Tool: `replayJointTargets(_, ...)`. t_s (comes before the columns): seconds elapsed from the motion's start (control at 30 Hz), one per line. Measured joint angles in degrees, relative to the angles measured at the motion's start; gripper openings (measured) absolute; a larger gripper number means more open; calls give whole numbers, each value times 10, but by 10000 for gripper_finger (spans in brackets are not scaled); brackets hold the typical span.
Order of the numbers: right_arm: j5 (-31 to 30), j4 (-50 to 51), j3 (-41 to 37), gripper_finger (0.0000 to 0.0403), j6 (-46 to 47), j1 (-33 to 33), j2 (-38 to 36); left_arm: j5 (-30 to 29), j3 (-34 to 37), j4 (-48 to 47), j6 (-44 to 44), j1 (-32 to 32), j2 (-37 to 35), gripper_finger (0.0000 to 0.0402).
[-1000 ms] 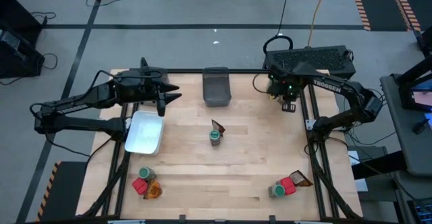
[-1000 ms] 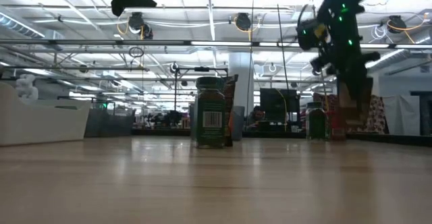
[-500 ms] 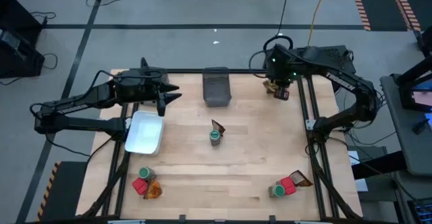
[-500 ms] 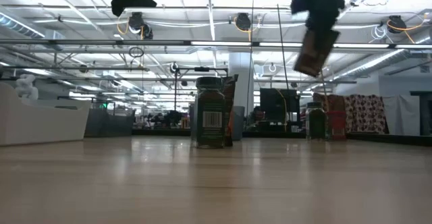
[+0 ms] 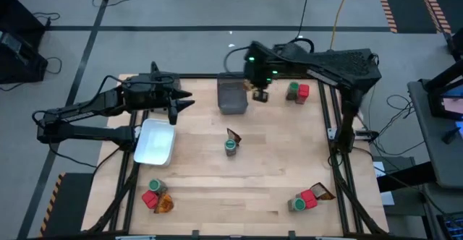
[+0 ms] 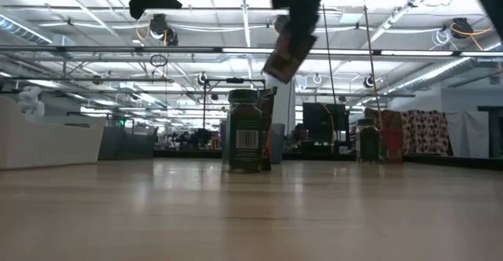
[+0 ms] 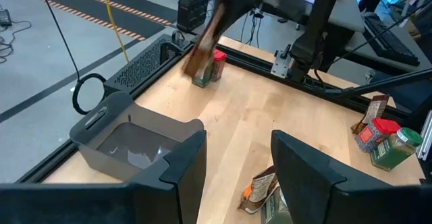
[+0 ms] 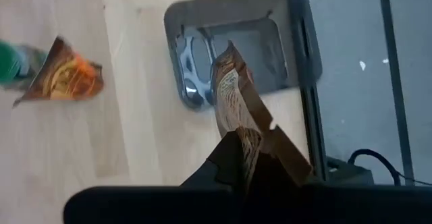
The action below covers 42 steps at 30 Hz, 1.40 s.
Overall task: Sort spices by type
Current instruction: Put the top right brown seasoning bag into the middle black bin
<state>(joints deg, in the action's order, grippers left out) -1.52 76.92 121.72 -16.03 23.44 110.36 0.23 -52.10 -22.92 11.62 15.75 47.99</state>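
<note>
Beside the grey bin point(image 5: 231, 95) — right gripper point(image 5: 259, 94) clenched on a brown packet point(image 6: 284, 55), long axis tilted, hanging down; left gripper point(image 5: 176, 104) parted, empty.

My right gripper point(image 5: 259, 95) hangs just right of the dark grey bin point(image 5: 231, 94) at the far edge, clamped on a brown-orange packet point(image 5: 260, 96). Left gripper point(image 5: 181, 103) waits far left, above the white tray point(image 5: 154, 142). Green-lidded jar point(image 5: 292, 91) w/ red container point(image 5: 303, 91) sit far right. Another jar point(image 5: 230, 147) & packet point(image 5: 233, 135) at table center.
</note>
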Motion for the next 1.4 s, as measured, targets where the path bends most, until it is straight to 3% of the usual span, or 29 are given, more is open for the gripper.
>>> replayJointTargets(0.2, 32, 2, 66, 0, 4, -8, 101, 0, 0, -2, 0, 0, 0, 172)
replayJointTargets(0.5, 33, -6, 74, 0, 18, -22, 184, 0, 0, -2, 0, 0, 0, 172)
replayJointTargets(1.4, 3, 0, 68, 0, 2, -17, 248, 0, 0, -1, 1, 0, 0, 172)
